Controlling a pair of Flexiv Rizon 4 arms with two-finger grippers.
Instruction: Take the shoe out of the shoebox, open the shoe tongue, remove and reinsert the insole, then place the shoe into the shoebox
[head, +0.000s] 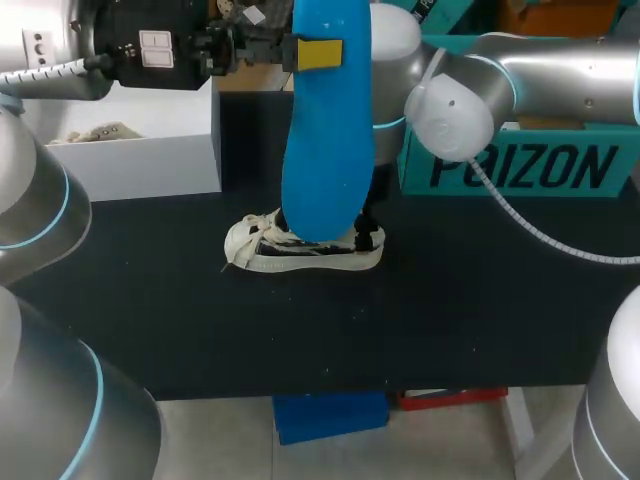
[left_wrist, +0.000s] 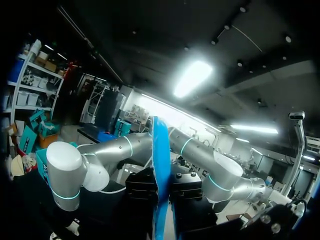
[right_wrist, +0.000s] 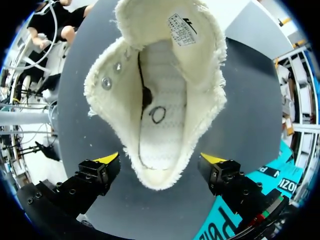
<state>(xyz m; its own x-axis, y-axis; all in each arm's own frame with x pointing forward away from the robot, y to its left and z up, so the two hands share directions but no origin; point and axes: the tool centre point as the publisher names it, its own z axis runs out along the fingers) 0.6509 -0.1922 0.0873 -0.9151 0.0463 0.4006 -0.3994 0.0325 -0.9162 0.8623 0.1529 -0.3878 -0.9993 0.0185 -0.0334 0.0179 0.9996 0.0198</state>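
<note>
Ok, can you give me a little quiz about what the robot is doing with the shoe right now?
1. Fill the gap: the right gripper is open, with one finger on each side of the shoe's ____.
2. Which gripper holds the blue insole? A) the left gripper B) the right gripper C) neither
3. True or false: the blue insole is inside the shoe.

Key: 1 heel; 2 A; 3 false, it is held up above the shoe.
</note>
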